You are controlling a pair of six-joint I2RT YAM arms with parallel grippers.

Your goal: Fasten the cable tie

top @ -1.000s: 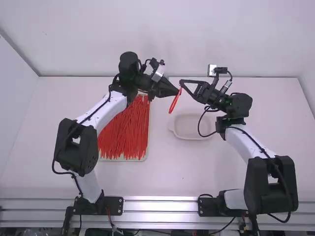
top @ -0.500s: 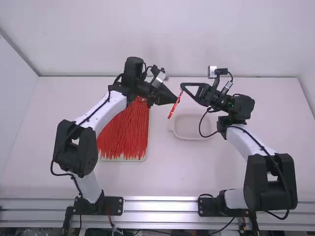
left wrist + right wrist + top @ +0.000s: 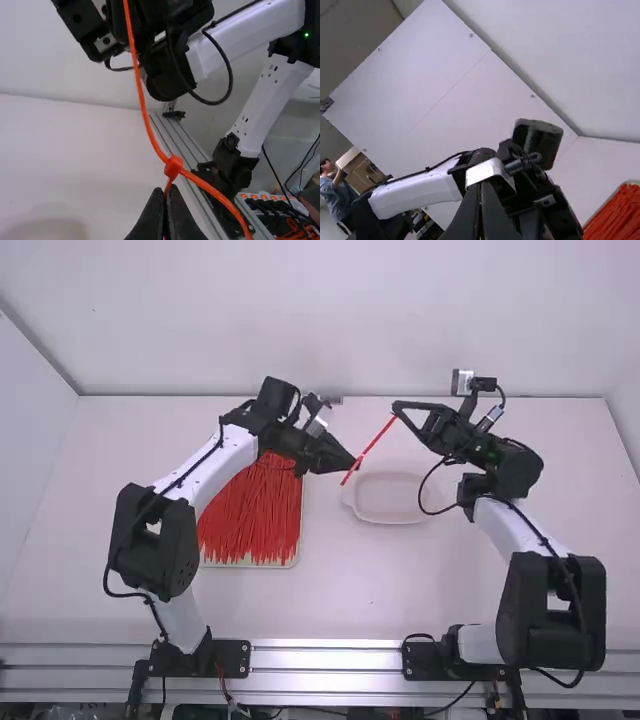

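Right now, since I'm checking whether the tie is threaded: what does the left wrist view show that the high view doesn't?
Left wrist view adds: the small head on the tie, strands meeting there. High view adds: the pile of spare ties and the dish. Both: the tie held between the left claw and the right claw, both shut on it.

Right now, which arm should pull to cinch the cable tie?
Probably right. The right gripper grips the tail of the cable tie, already through the head, and can pull away. The left gripper anchors it beside the head.
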